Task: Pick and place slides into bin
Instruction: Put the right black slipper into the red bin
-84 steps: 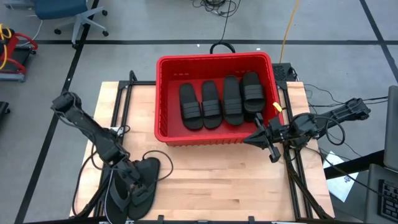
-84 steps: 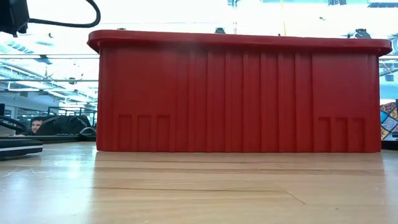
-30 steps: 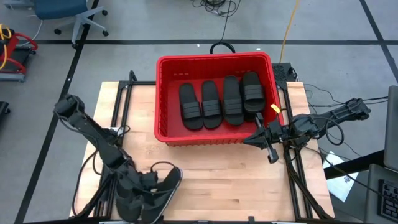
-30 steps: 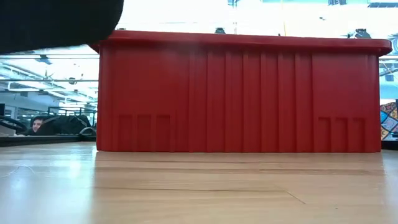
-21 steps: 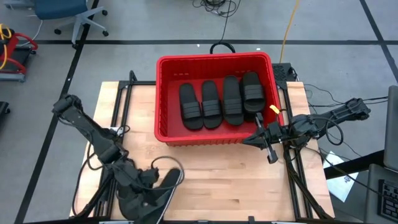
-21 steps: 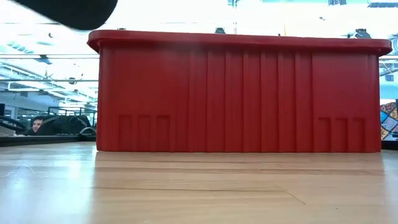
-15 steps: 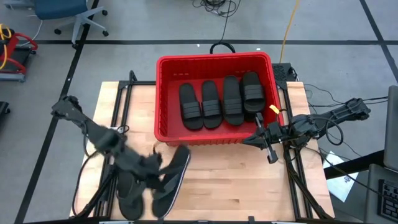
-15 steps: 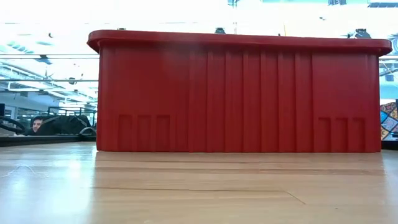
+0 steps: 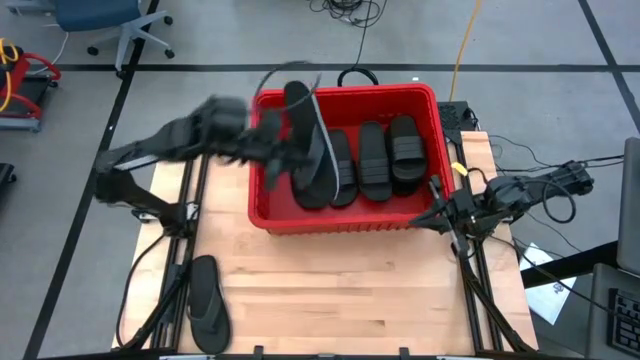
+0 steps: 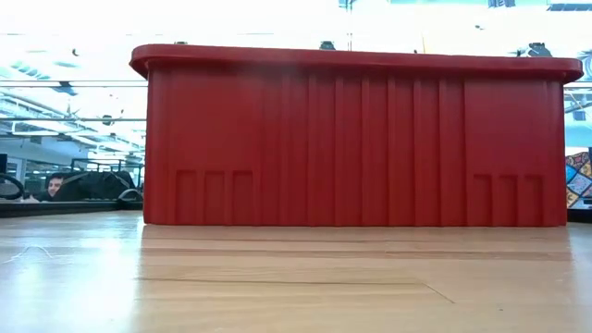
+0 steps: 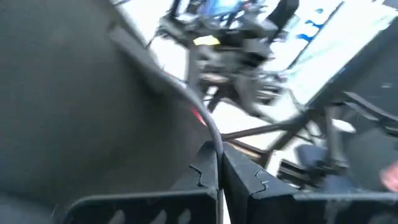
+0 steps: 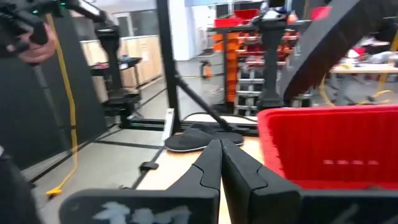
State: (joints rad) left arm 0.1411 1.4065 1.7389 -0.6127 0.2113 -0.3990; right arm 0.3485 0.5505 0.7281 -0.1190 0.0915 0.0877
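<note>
My left gripper (image 9: 283,152) reaches over the left part of the red bin (image 9: 345,93) and is shut on a black thong flip-flop (image 9: 305,140), which it carries in the air. In the left wrist view the shut fingers (image 11: 219,171) show with the flip-flop's grey sole (image 11: 74,112) beside them. Four slides (image 9: 373,160) lie side by side on the bin's floor. A second flip-flop (image 9: 205,315) lies flat on the table's near left. My right gripper (image 9: 440,213) is shut and empty by the bin's near right corner. My left gripper pinches the flip-flop's thin thong strap (image 11: 210,132) between its two shut fingers. It comes in from the table's left side, over the bin's left wall. The flip-flop is lifted clear above the bin, tilted on its edge with its length running near to far.
The bin (image 10: 351,139) stands at the table's far middle and fills the low view. Bare wood lies in front of it. Cables and frame bars run along the table's left and right edges. The right wrist view shows the bin (image 12: 336,149) and the lying flip-flop (image 12: 196,140).
My left gripper has swung up from the table's near left toward the far edge and right, carrying the flip-flop lifted clear to above the bin's left part. The second flip-flop has stayed on the table. My right gripper has shifted slightly toward the right edge.
</note>
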